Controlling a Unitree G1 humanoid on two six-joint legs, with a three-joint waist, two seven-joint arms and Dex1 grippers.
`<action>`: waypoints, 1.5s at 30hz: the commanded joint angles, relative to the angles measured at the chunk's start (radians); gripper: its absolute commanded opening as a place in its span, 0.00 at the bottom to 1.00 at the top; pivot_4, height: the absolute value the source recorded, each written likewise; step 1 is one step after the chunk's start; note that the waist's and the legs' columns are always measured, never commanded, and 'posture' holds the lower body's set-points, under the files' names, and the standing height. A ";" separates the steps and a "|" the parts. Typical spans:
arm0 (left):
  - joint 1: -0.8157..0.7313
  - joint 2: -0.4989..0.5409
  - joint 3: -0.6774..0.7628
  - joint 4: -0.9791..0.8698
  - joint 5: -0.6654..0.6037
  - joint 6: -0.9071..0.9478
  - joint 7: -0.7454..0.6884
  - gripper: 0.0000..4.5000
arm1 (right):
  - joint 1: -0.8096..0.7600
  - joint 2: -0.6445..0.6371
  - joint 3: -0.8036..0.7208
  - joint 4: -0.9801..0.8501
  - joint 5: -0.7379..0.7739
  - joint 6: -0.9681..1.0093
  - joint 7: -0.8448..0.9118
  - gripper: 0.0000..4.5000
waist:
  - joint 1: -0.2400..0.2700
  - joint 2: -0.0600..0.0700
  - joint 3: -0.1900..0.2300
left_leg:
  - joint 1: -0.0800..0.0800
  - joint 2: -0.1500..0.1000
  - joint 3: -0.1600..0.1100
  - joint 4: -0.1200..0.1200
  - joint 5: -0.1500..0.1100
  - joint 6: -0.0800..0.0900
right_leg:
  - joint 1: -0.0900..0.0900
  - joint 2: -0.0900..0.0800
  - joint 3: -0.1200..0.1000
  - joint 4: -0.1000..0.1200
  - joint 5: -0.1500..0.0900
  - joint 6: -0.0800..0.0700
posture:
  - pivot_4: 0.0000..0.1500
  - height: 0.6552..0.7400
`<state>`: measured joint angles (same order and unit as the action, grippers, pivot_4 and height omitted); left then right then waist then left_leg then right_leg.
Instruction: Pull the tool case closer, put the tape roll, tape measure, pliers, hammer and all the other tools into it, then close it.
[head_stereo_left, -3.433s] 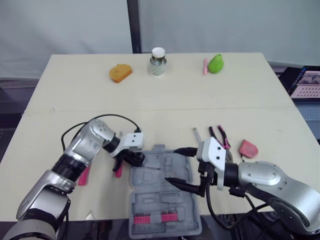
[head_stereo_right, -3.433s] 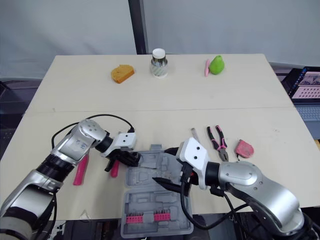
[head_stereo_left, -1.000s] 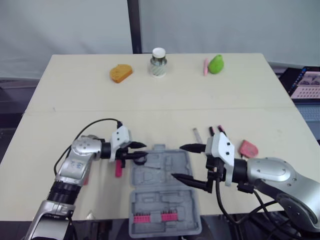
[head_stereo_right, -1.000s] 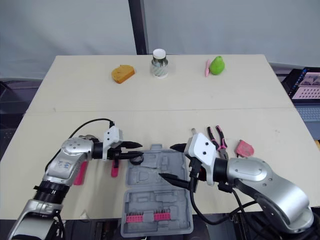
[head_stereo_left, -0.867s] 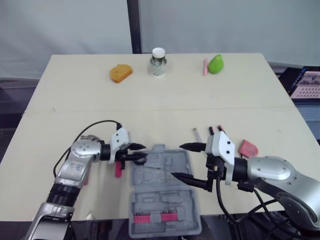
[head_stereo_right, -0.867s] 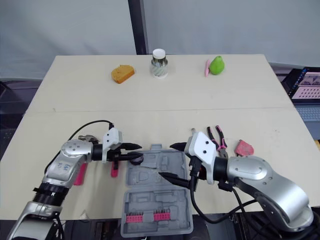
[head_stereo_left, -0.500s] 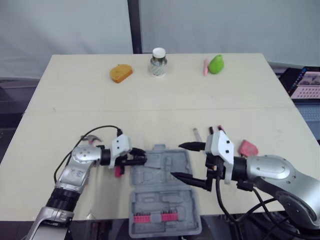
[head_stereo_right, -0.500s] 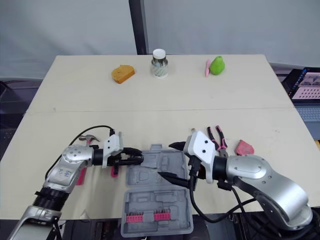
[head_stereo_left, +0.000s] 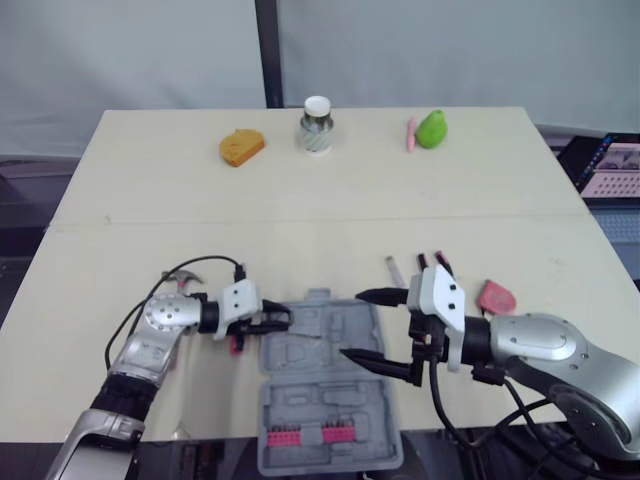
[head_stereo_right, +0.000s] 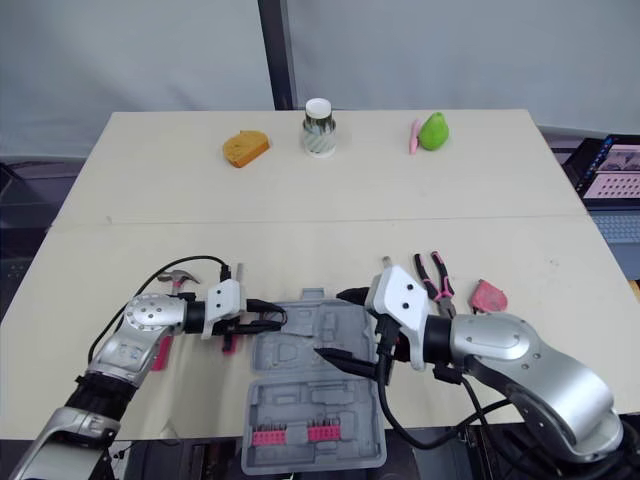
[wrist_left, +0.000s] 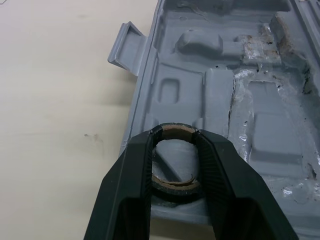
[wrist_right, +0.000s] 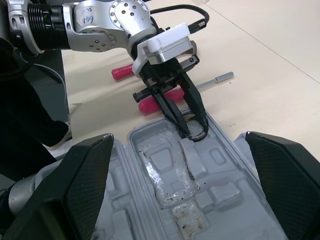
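The grey tool case (head_stereo_left: 330, 400) lies open at the table's near edge. My left gripper (head_stereo_left: 282, 320) is shut on the dark tape roll (wrist_left: 172, 187), holding it in the case's far left corner recess (wrist_left: 260, 135). Its fingers (wrist_left: 131, 185) press the roll from both sides. My right gripper (head_stereo_left: 352, 324) hovers open over the case's right side, holding nothing. Right of the case lie the pink-handled pliers (head_stereo_right: 436, 272) and the pink tape measure (head_stereo_right: 489, 296). The hammer (head_stereo_right: 170, 282) and a pink-handled screwdriver (wrist_right: 150, 102) lie on the table left of the case.
At the far edge stand an orange bread-like piece (head_stereo_left: 241, 146), a small jar (head_stereo_left: 316, 125), a green pear (head_stereo_left: 431, 127) and a pink pen (head_stereo_left: 410, 132). A short metal bit (head_stereo_left: 393, 270) lies by the pliers. A laptop (head_stereo_left: 612, 165) sits off the right side.
My left arm has shifted a little sideways and its gripper, with the tape roll, has settled into the case's far left corner. The right gripper has stayed almost still.
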<state>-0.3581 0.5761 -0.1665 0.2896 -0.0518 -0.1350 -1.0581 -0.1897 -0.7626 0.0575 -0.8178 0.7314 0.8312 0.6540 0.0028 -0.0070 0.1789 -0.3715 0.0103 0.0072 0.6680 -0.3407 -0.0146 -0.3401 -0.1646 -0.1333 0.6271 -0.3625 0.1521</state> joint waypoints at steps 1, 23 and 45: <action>0.011 0.022 -0.023 0.049 0.049 -0.027 0.011 0.33 | 0.000 -0.003 -0.013 -0.032 0.006 -0.014 -0.001 1.00 | 0.000 0.000 0.000 | 0.000 0.000 0.000 0.000 0.000 0.000 | 0.000 0.000 0.000 0.000 0.000 0.000 | 1.00 1.00; 0.129 0.262 0.469 -0.178 -0.290 0.575 0.095 1.00 | 0.301 -0.117 -0.583 0.627 -0.058 -0.274 0.289 1.00 | -0.004 -0.001 0.000 | 0.002 0.001 0.003 -0.004 0.000 0.000 | 0.000 0.000 0.001 -0.001 0.000 0.000 | 1.00 1.00; 0.538 0.209 0.773 -0.236 -0.318 0.519 0.268 1.00 | 0.103 -0.143 -0.498 1.235 -0.297 -0.551 0.365 1.00 | -0.003 -0.001 0.000 | 0.002 0.002 0.007 -0.003 0.000 0.000 | 0.000 -0.001 0.001 -0.005 0.000 0.000 | 1.00 1.00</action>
<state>0.1704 0.7859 0.5789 0.0857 -0.3512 0.3858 -0.7986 -0.0797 -0.8939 -0.4336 0.4359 0.4283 0.2846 1.0030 0.0000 -0.0079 0.1789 -0.3697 0.0119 0.0139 0.6647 -0.3410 -0.0142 -0.3399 -0.1655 -0.1321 0.6216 -0.3627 0.1518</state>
